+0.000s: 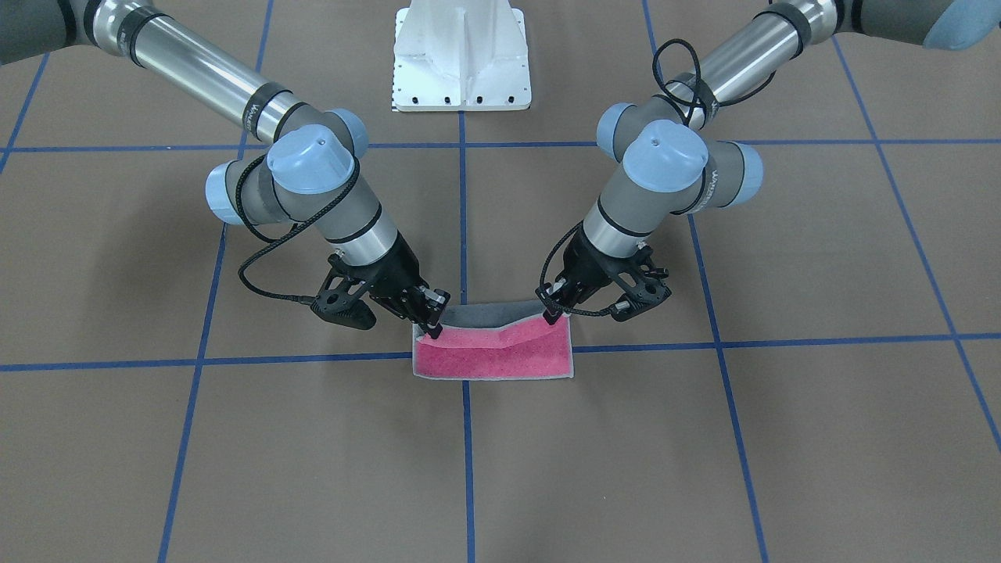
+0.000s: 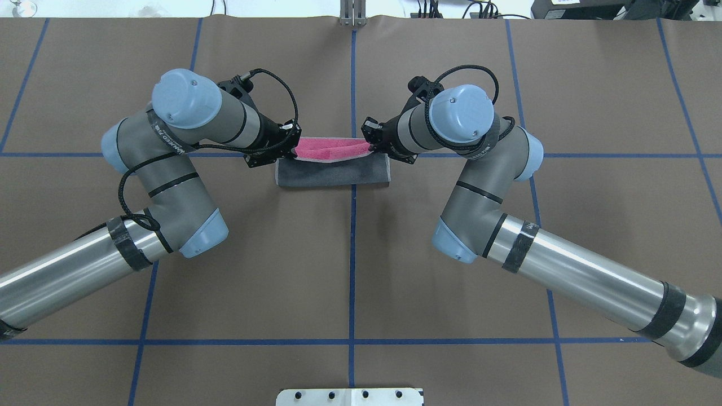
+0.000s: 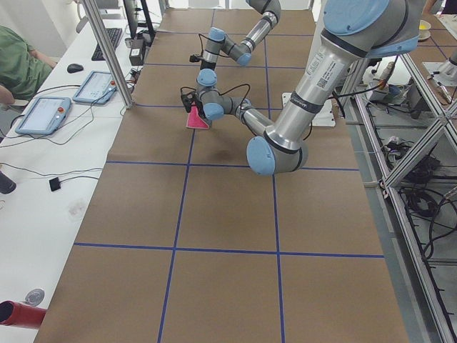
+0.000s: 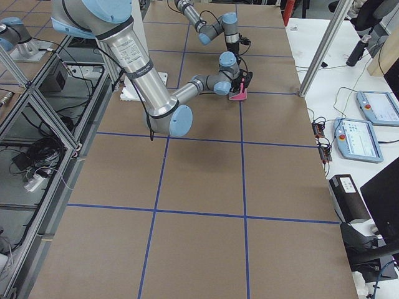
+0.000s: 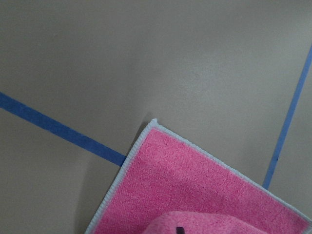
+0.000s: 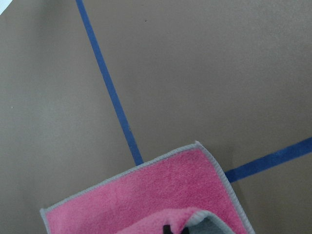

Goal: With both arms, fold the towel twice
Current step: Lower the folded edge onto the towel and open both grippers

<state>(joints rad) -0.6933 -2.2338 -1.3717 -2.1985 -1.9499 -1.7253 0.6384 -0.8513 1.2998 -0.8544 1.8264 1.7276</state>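
The towel (image 1: 493, 356) lies at the table's middle, half folded over itself. Its pink face shows in the front view and its dark grey face (image 2: 333, 173) in the overhead view. My left gripper (image 1: 551, 313) is shut on one lifted corner of the towel, and it also shows in the overhead view (image 2: 293, 149). My right gripper (image 1: 432, 328) is shut on the other lifted corner, and shows overhead too (image 2: 369, 148). The held edge hangs above the pink layer that lies flat. Each wrist view shows a flat pink corner with its pale border (image 5: 195, 175) (image 6: 146, 195) and a raised pink fold at the bottom edge.
The white pedestal base (image 1: 461, 55) stands on the robot's side of the table. Blue tape lines (image 1: 313, 360) cross the brown table cover. A side desk with tablets (image 3: 43, 114) and a person in green (image 3: 18, 61) lies beyond the table's far edge.
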